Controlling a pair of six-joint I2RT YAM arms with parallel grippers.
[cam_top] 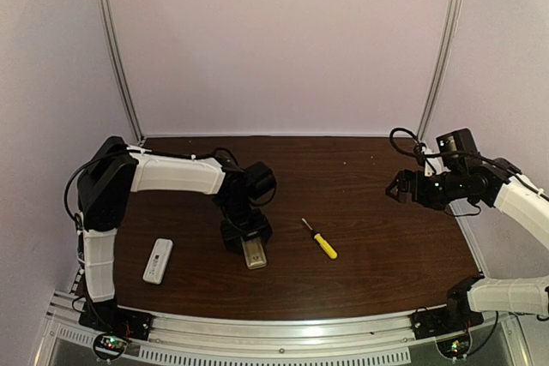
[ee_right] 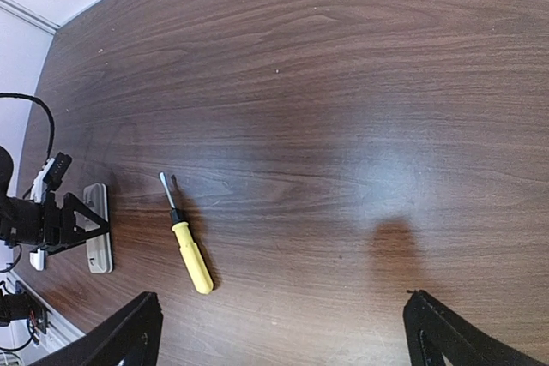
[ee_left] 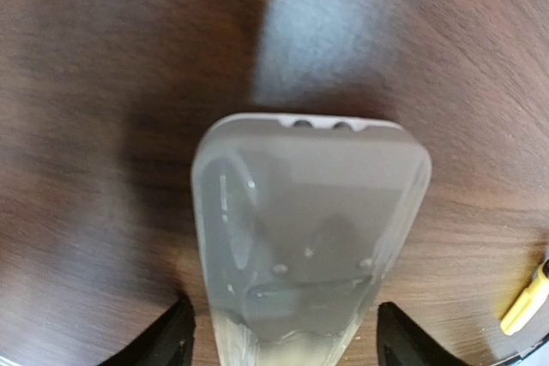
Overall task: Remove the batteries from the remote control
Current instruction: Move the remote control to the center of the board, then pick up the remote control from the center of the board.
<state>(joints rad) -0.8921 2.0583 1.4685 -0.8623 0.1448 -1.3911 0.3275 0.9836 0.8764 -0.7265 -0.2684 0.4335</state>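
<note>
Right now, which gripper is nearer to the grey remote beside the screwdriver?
Left. The left gripper sits right over the grey remote, its jaws open on either side. The right gripper hangs far off near the table's right edge, beyond the screwdriver.

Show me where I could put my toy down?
The whole back of the table, beyond the screwdriver, is bare. So is the front right, between the screwdriver and the table's right edge. The front left is crowded: the left gripper straddles the grey remote, with a white remote nearby.

Soft glare; left-wrist view seemingly blurred.
</note>
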